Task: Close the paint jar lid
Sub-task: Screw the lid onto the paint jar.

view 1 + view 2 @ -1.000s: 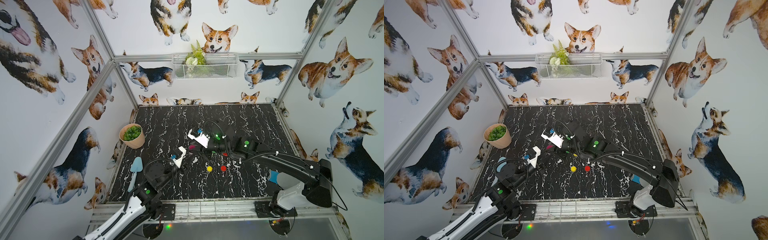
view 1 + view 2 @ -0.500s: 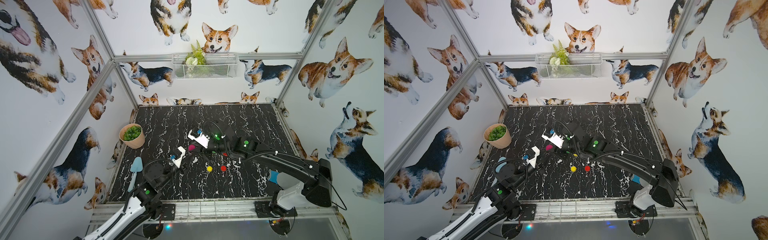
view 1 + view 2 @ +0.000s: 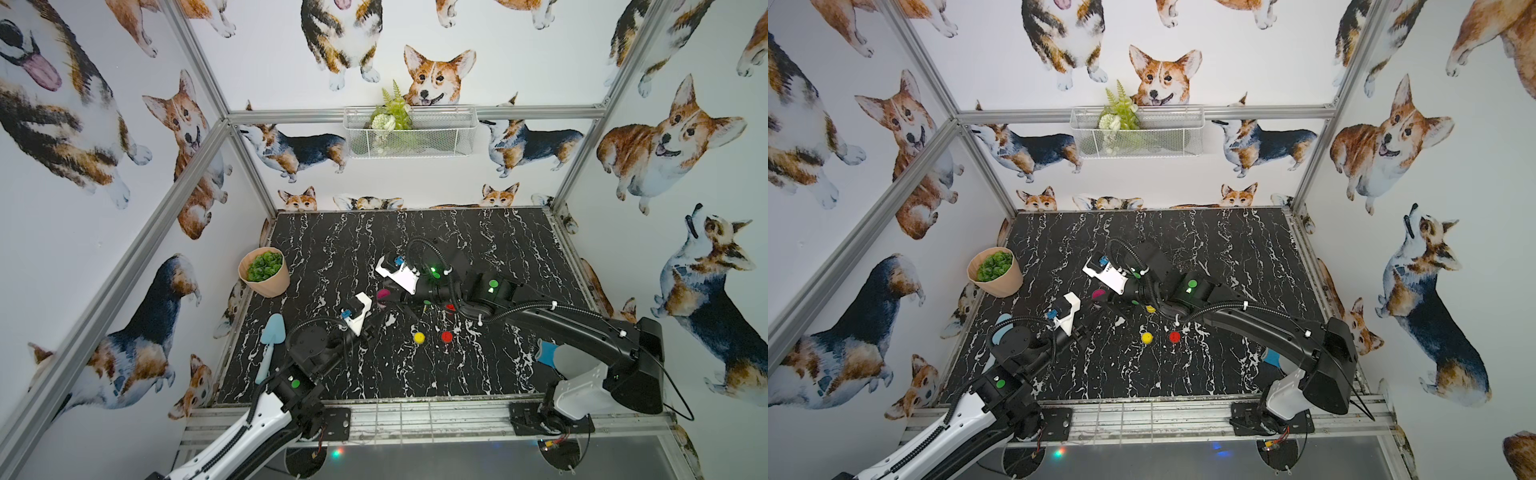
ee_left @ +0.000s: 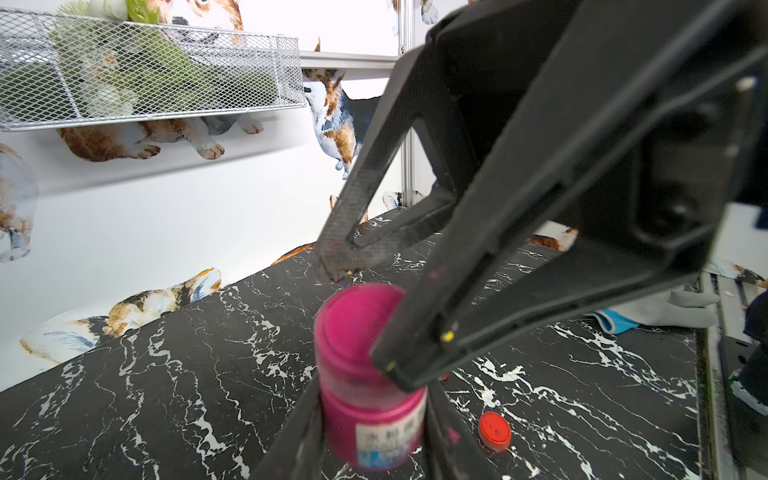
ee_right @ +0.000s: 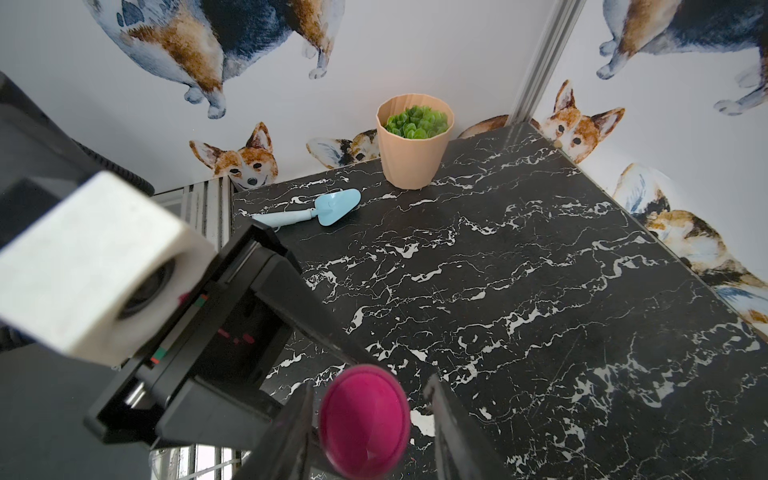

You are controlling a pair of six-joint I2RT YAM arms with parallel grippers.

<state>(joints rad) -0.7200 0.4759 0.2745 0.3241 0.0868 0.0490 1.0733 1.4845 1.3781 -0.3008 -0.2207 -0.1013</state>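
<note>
The right gripper [image 5: 370, 384] is reaching down over the magenta lid [image 5: 365, 419], with one black finger standing on each side of it. In the right wrist view, thin slivers of dark table are showing between the fingers and the lid, so the jaws are looking slightly parted, not clamped. The left gripper [image 4: 372, 397] is pinching the magenta paint jar [image 4: 370, 419] by its body, with its jaws closed on it. It is holding the jar upright near the middle of the black marble table [image 3: 478, 249]; whether the jar is resting on the table is unclear. The lid is sitting on top of the jar. Compared with a second ago, both arms are staying almost exactly in place. In both top views, though, the lid [image 3: 383, 294] is now showing more clearly beside the right gripper. This is suggesting the right gripper is easing its hold between twists. The lid is probably seated but not yet tight, so another grip and turn are likely needed.
</note>
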